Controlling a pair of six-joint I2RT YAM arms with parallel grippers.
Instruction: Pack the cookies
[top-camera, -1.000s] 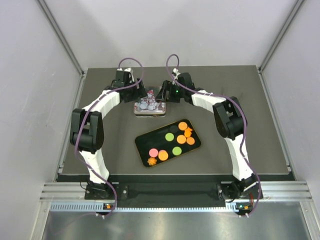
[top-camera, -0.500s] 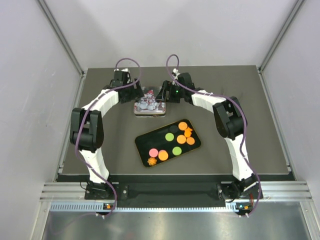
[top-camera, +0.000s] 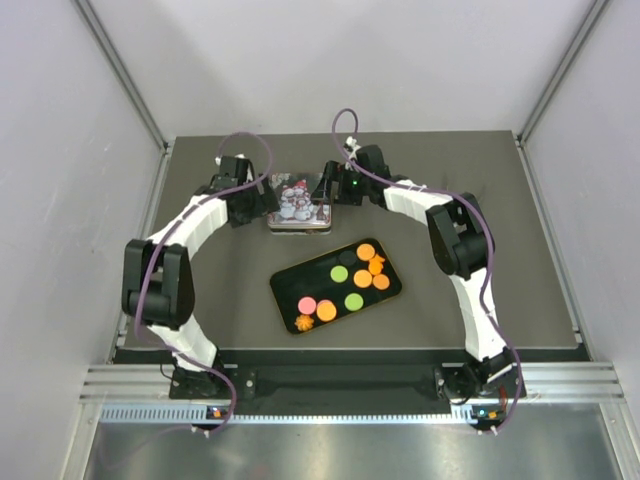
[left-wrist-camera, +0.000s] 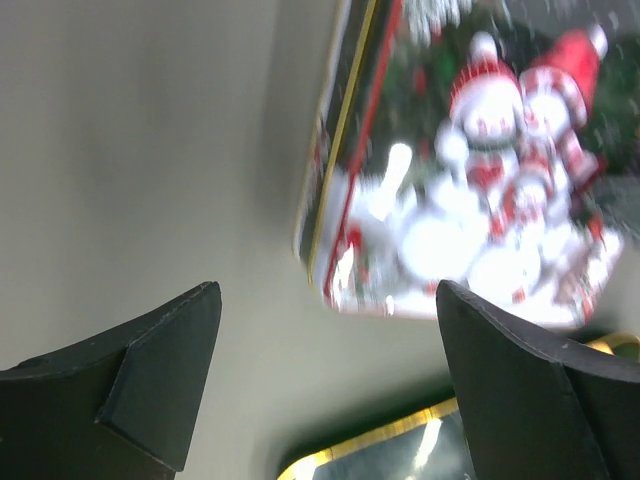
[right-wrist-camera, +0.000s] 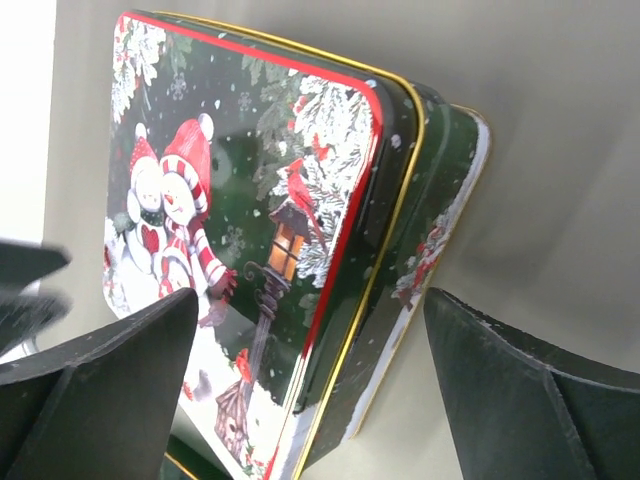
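Observation:
The cookies lie on a black gold-rimmed tray (top-camera: 298, 282): orange rounds (top-camera: 367, 252), green rounds (top-camera: 340, 273), a pink round (top-camera: 308, 304) and an orange star (top-camera: 303, 322). Behind it stands a tin (top-camera: 298, 206) with a snowman lid. My left gripper (top-camera: 262, 200) is open and empty, just left of the tin; in its wrist view (left-wrist-camera: 325, 290) the lid (left-wrist-camera: 470, 200) is ahead and blurred. My right gripper (top-camera: 322, 195) is open at the tin's right end; its jaws (right-wrist-camera: 310, 295) straddle the lid's edge (right-wrist-camera: 250, 180), which sits askew over the base (right-wrist-camera: 445, 215).
The tray's gold rim (left-wrist-camera: 340, 455) shows at the bottom of the left wrist view. The dark table mat (top-camera: 480, 250) ends at metal rails on both sides, with grey walls beyond.
My left arm has swung left, away from the tin, and more of the lid now shows from above. The right arm, tin and tray have not moved.

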